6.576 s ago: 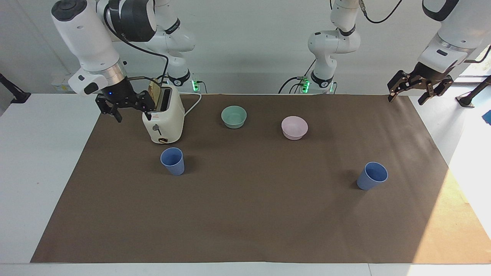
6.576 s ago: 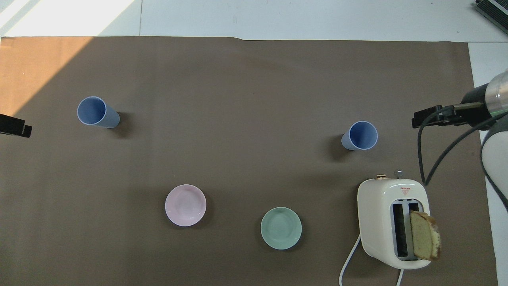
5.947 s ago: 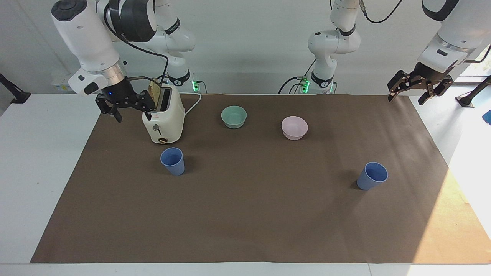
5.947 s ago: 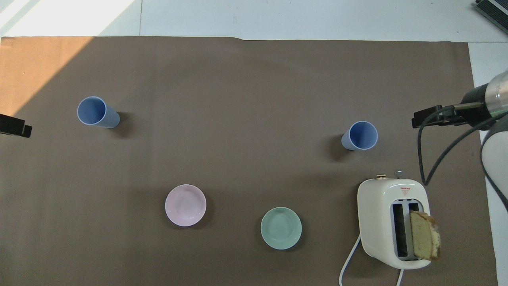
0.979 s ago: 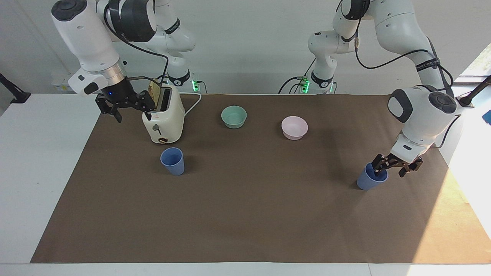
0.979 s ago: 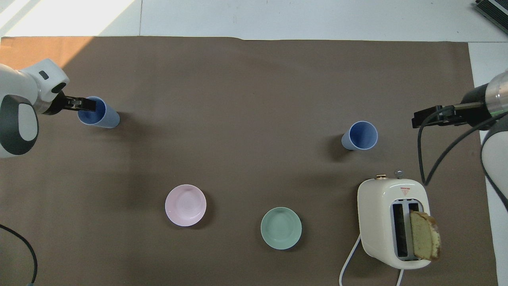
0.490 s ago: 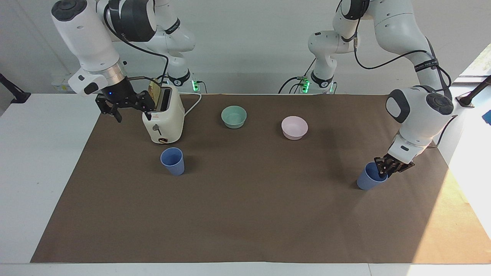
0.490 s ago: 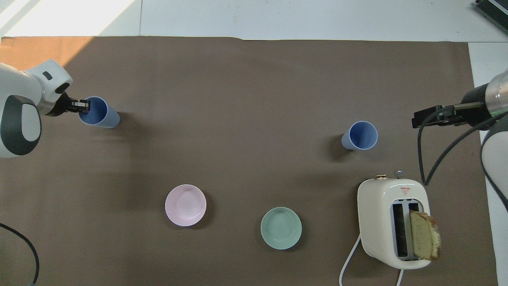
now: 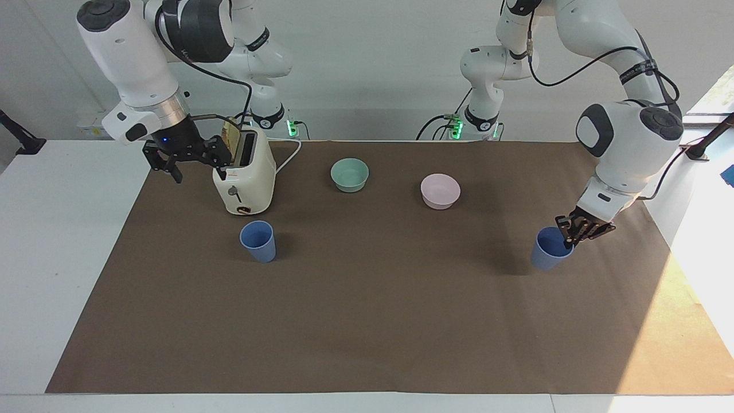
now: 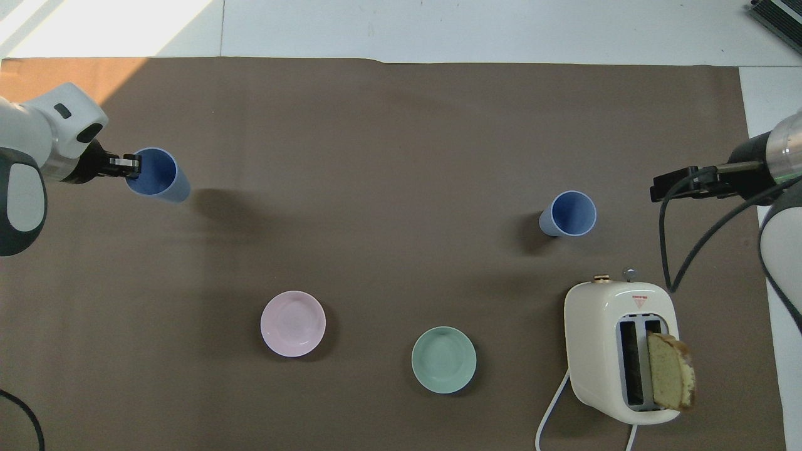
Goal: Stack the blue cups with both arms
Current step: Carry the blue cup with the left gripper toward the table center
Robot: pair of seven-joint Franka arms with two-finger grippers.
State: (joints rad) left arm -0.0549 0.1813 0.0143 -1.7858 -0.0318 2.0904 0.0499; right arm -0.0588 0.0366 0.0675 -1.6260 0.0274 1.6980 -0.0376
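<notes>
One blue cup [image 9: 547, 252] hangs a little above the brown mat at the left arm's end of the table, tilted, with its shadow apart from it. My left gripper [image 9: 570, 236] is shut on its rim, one finger inside the cup; the cup [image 10: 160, 176] and the gripper [image 10: 130, 165] also show in the overhead view. The other blue cup [image 9: 258, 241] stands upright on the mat next to the toaster; it also shows in the overhead view [image 10: 567, 214]. My right gripper [image 9: 196, 167] waits open and empty in the air beside the toaster; in the overhead view [image 10: 665, 189] it is over the mat's edge.
A cream toaster [image 9: 245, 180] with a bread slice [image 9: 230, 135] in one slot stands near the right arm's base. A mint-green bowl [image 9: 350, 174] and a pink bowl [image 9: 440, 191] sit on the brown mat [image 9: 367, 321], nearer to the robots than the cups.
My left arm came down to the cup at its end, shut on the rim and has lifted it off the mat. The right arm has not moved.
</notes>
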